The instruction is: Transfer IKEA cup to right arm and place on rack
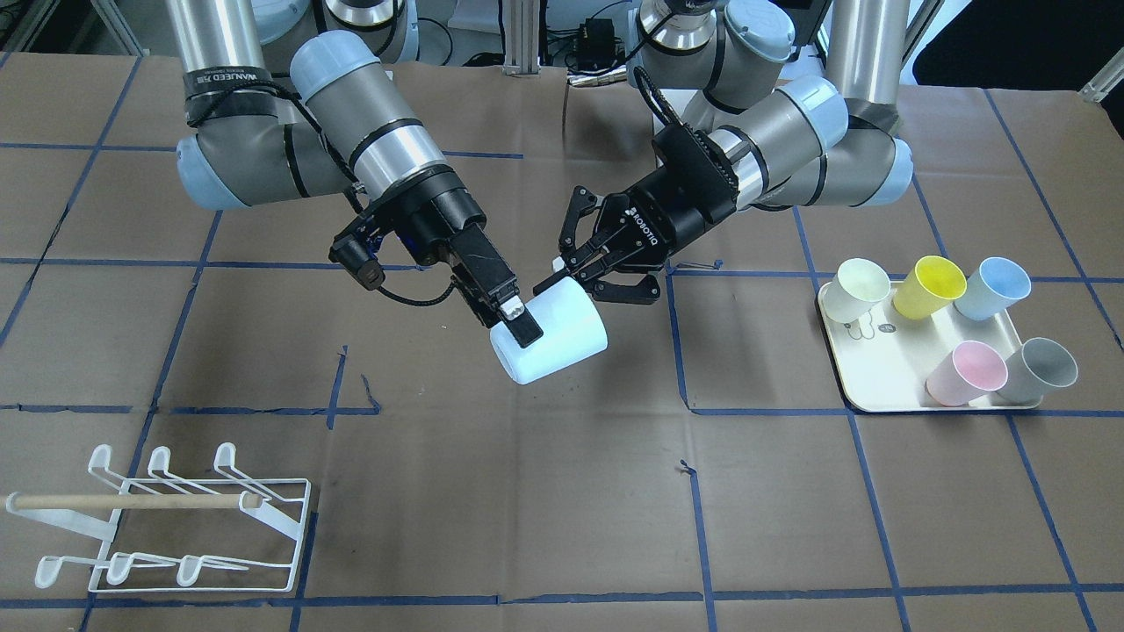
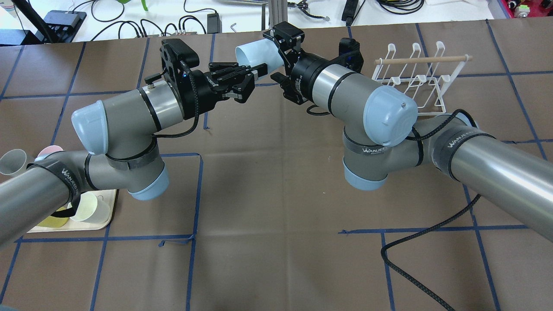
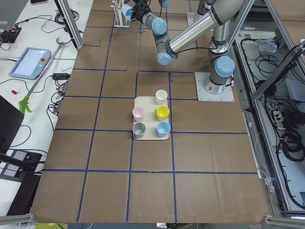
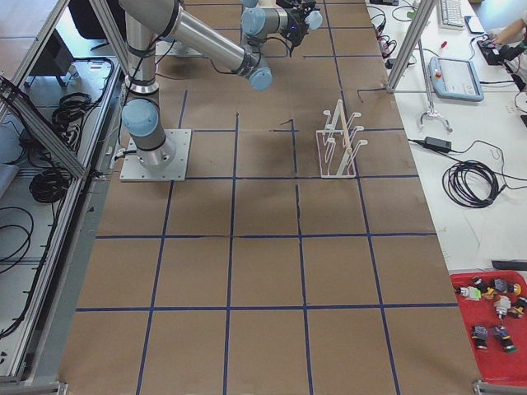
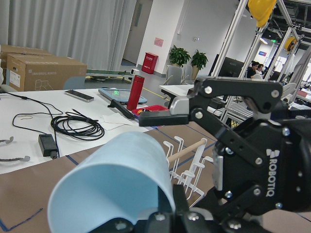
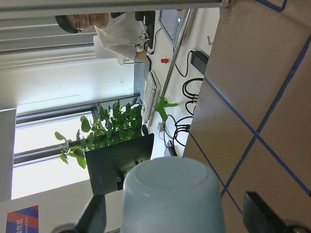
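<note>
A pale blue cup (image 1: pixel 562 338) hangs on its side above the table's middle, between the two arms. My left gripper (image 1: pixel 546 283) is shut on the cup's rim, with its fingertips together at the mouth (image 2: pixel 262 67). The left wrist view looks into the cup (image 5: pixel 112 189). My right gripper (image 1: pixel 527 338) straddles the base end of the cup (image 6: pixel 172 194). One finger lies over the cup wall, the other is hidden beneath it, and small gaps show beside the cup, so this gripper looks open. The white wire rack (image 1: pixel 202 518) with its wooden dowel stands near the table's corner on the right arm's side.
A cream tray (image 1: pixel 878 369) on the left arm's side carries several cups: white, yellow, blue, pink and grey. Blue tape lines grid the brown table cover. A black cable (image 2: pixel 414 259) hangs from the right arm.
</note>
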Robot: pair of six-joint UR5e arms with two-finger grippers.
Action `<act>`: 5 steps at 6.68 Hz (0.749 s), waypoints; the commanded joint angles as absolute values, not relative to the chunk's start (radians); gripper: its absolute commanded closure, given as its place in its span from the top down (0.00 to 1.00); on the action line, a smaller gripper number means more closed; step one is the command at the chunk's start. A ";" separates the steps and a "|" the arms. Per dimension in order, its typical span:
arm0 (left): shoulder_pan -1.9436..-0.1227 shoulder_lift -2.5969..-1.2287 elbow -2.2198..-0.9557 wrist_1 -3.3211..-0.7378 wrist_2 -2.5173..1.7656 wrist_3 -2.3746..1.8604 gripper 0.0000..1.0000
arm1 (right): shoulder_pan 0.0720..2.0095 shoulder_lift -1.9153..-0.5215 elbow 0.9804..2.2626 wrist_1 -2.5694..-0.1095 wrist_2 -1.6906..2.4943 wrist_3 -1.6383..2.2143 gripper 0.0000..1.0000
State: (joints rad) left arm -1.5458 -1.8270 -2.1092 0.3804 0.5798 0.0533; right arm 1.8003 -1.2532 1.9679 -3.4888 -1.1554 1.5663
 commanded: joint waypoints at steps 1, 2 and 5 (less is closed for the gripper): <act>-1.546 -1.827 -2.109 0.380 0.580 0.052 0.05 | 1.809 -1.230 1.945 -3.488 -1.158 1.566 1.00; -1.546 -1.827 -2.109 0.380 0.580 0.052 0.06 | 1.809 -1.232 1.947 -3.484 -1.158 1.566 1.00; -1.546 -1.825 -2.109 0.380 0.581 0.052 0.06 | 1.810 -1.235 1.944 -3.485 -1.158 1.566 1.00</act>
